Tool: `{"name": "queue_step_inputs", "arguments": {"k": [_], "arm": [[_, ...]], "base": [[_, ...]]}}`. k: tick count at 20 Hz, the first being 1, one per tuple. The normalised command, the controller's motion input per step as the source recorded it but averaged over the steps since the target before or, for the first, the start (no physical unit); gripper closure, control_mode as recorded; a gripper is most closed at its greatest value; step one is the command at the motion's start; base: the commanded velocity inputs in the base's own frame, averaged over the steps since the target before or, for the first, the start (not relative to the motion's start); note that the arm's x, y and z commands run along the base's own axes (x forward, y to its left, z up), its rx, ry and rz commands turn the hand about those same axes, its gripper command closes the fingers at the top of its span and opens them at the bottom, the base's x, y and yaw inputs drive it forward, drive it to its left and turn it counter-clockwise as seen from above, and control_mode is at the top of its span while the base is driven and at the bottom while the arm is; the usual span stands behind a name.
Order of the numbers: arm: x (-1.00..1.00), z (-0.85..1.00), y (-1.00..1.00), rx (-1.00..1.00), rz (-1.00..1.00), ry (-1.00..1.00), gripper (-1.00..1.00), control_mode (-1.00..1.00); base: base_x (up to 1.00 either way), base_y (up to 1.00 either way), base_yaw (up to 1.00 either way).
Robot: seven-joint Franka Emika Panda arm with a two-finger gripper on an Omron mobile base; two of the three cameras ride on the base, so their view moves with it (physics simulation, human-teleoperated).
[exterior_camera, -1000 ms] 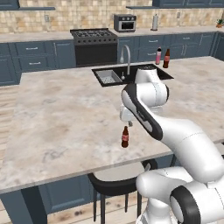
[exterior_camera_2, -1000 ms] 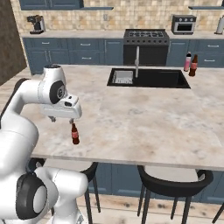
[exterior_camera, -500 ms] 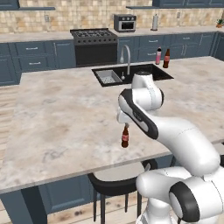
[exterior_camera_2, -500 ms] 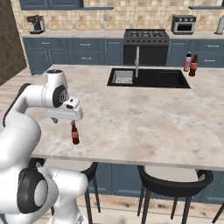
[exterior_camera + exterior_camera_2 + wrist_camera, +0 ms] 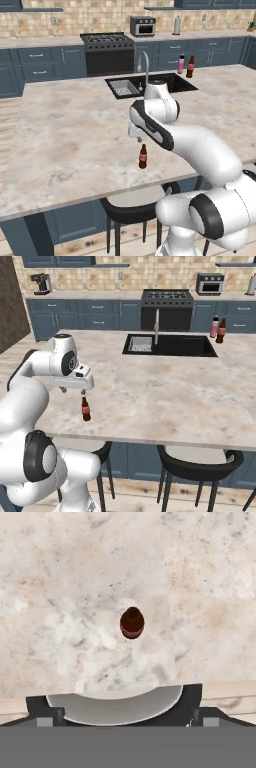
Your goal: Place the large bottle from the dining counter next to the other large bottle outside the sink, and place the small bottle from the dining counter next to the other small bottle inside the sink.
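Note:
A small bottle (image 5: pixel 143 157), dark brown with a red label, stands upright on the dining counter near its front edge. My gripper (image 5: pixel 137 139) hangs just above it, pointing down, open and holding nothing. From the right side the gripper (image 5: pixel 73 391) sits over the small bottle (image 5: pixel 86 409) with a gap between them. The hand view looks straight down on the bottle's cap (image 5: pixel 132 622). A pink bottle (image 5: pixel 181 64) and a brown large bottle (image 5: pixel 190 66) stand together outside the sink (image 5: pixel 165 84), at its far right corner. The sink's inside is mostly visible.
A tall faucet (image 5: pixel 145 64) rises at the sink's middle, and a drain rack (image 5: pixel 123 88) lies in its left part. Black stools (image 5: pixel 200 468) stand under the counter's front edge. A stove (image 5: pixel 107 41) and cabinets line the back wall.
The arm's elbow has shifted slightly and the hand has settled a little over the small bottle. The jaws stayed open and the bottle has not moved.

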Motion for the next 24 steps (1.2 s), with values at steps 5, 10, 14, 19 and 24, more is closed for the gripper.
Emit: {"name": "queue_step_inputs", "arguments": {"k": [5,10,14,19,24], "arm": [[0.27,0.00,0.00,0.00,0.00,0.00,-1.00,-1.00],[0.21,0.00,0.00,0.00,0.00,0.00,-1.00,-1.00],[0.13,-0.19,0.00,0.00,0.00,0.00,-1.00,-1.00],[0.20,-0.41,0.00,0.00,0.00,0.01,-1.00,-1.00],[0.22,-0.13,0.00,0.00,0.00,0.00,-1.00,-1.00]], "base": [[0.00,0.00,0.00],[0.00,0.00,0.00],[0.00,0.00,0.00],[0.00,0.00,0.00],[0.00,0.00,0.00]]}}
